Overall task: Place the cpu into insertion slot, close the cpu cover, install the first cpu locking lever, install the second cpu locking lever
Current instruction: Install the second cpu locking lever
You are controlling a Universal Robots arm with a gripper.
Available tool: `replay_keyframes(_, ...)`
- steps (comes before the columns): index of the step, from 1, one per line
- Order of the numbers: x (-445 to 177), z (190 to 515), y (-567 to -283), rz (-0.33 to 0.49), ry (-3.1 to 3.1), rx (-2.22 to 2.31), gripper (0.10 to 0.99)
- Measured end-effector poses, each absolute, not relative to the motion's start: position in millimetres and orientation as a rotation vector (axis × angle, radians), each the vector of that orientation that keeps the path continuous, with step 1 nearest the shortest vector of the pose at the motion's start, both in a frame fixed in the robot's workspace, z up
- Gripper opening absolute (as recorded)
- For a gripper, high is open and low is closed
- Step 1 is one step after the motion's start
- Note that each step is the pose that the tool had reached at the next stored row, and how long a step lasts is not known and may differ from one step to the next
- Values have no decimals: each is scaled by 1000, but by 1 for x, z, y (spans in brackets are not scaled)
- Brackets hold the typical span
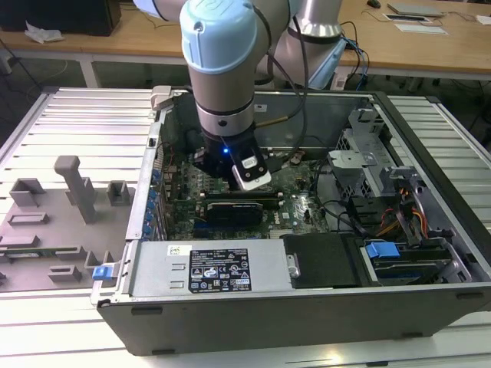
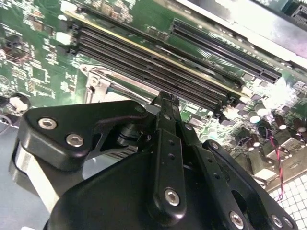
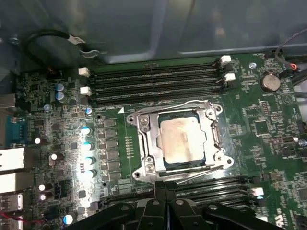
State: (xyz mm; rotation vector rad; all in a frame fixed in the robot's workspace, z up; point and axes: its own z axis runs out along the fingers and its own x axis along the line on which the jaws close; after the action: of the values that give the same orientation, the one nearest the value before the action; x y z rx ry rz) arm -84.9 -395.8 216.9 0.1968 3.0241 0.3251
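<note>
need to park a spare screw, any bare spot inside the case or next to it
Bare room: the ribbed metal table behind the grey fixture blocks, left of the computer case in the exterior view. Inside it is crowded: the gripper sits beside the cpu cover over the cpu, with memory slots on both sides and cables at the exterior view's right.

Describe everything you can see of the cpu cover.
In the first wrist view, the cpu cover is a thin silver metal frame with a large square window, lying flat and closed over the insertion slot on the green motherboard. The cpu, with its dull grey metal top, shows through the window. Thin wire levers run along its sides. The gripper sits with its fingertips together at the socket's edge, near the frame; contact with it cannot be judged.
</note>
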Motion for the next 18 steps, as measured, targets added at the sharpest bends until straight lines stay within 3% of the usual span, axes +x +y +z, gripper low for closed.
replay_keyframes(5,-92,210,-396,361,3022,198,106)
replay_keyframes(18,-96,199,-387,362,3022,199,106)
